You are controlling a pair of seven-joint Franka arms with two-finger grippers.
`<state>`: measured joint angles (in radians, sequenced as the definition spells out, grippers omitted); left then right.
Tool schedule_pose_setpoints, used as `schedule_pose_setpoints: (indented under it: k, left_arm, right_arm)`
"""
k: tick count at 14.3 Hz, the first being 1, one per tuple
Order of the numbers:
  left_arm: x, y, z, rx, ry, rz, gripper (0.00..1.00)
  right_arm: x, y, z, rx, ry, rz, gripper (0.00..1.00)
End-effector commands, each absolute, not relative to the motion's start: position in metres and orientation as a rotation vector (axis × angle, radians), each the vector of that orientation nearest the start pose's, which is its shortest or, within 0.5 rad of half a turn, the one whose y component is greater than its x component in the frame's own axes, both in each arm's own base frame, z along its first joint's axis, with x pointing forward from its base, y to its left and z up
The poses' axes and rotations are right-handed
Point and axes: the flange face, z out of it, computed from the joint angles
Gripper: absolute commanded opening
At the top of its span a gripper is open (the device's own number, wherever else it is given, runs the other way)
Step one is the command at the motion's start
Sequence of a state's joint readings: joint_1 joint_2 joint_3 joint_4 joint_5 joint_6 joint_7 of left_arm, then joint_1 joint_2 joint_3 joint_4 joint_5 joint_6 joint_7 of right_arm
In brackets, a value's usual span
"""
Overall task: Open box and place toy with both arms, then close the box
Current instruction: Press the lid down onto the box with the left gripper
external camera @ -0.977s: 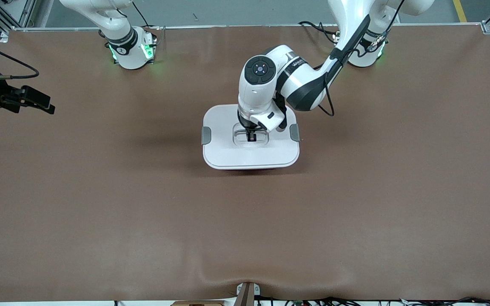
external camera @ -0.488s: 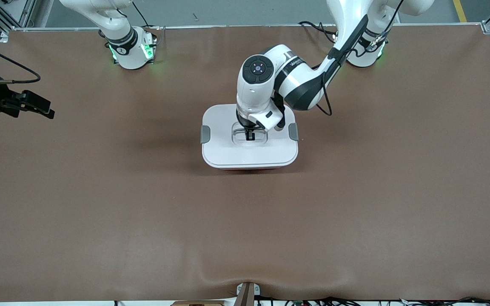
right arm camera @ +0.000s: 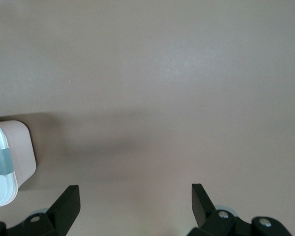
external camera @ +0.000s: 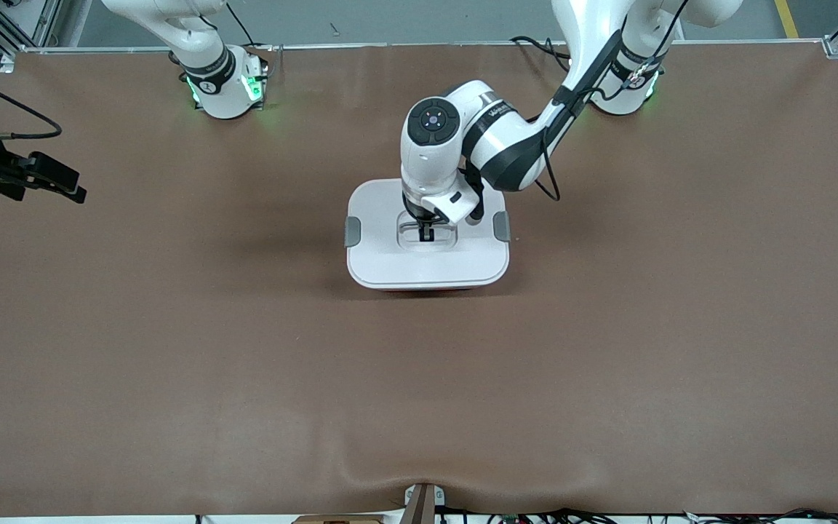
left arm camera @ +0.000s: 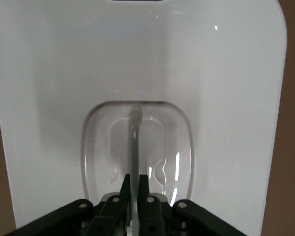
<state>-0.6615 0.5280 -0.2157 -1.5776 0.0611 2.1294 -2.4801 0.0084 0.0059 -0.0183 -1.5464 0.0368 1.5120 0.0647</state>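
Brown table (external camera: 608, 349); box (external camera: 390, 266) lies lengthwise along it. Left gripper (external camera: 427, 234) pinches its handle (left arm camera: 134, 142); right gripper (right arm camera: 132, 196) waits, spread wide.

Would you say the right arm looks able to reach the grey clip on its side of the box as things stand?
Probably yes: bare table lies between the open right gripper and that grey clip; the left gripper holds only the lid's handle.

Left claw (external camera: 428, 234) clamped, right claw (right arm camera: 133, 206) agape

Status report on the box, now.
Left gripper shut on the clear handle of the white lid. Right gripper open, waiting over bare table at its end. Lid on the box. Toy not visible. Nothing obstructing.
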Motion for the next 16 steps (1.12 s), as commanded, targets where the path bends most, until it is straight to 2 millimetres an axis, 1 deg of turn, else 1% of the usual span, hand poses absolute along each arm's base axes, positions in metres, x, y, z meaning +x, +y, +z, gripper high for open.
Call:
schedule_pose_setpoints:
  k: [1, 4, 5, 8, 11, 13, 15, 16]
  left_arm:
    - [0.459, -0.523, 0.338, 2.155, 2.240, -0.056, 0.00]
    - [0.455, -0.526, 0.339, 2.144, 2.249, -0.056, 0.00]
    - [0.451, -0.529, 0.341, 2.142, 2.247, -0.055, 0.00]
    - [0.451, -0.528, 0.347, 2.135, 2.247, -0.050, 0.00]
    - [0.450, -0.528, 0.340, 2.133, 2.261, -0.038, 0.00]
    - [0.450, -0.525, 0.346, 2.121, 2.259, 0.005, 0.00]
    - [0.451, -0.525, 0.349, 2.112, 2.261, 0.007, 0.00]
    - [0.452, -0.524, 0.350, 2.110, 2.263, 0.008, 0.00]
  right_arm:
    - [0.542, -0.003, 0.637, -3.115, 0.095, 0.098, 1.00]
    - [0.542, 0.000, 0.635, -3.115, 0.088, 0.116, 1.00]
    - [0.542, 0.000, 0.635, -3.116, 0.085, 0.116, 1.00]
    - [0.542, 0.001, 0.635, -3.116, 0.083, 0.116, 1.00]
    - [0.543, 0.002, 0.634, -3.116, 0.083, 0.121, 1.00]
    - [0.543, 0.002, 0.634, -3.116, 0.083, 0.118, 1.00]
    - [0.543, 0.002, 0.634, -3.114, 0.083, 0.121, 1.00]
    - [0.544, 0.006, 0.632, -3.115, 0.073, 0.123, 1.00]
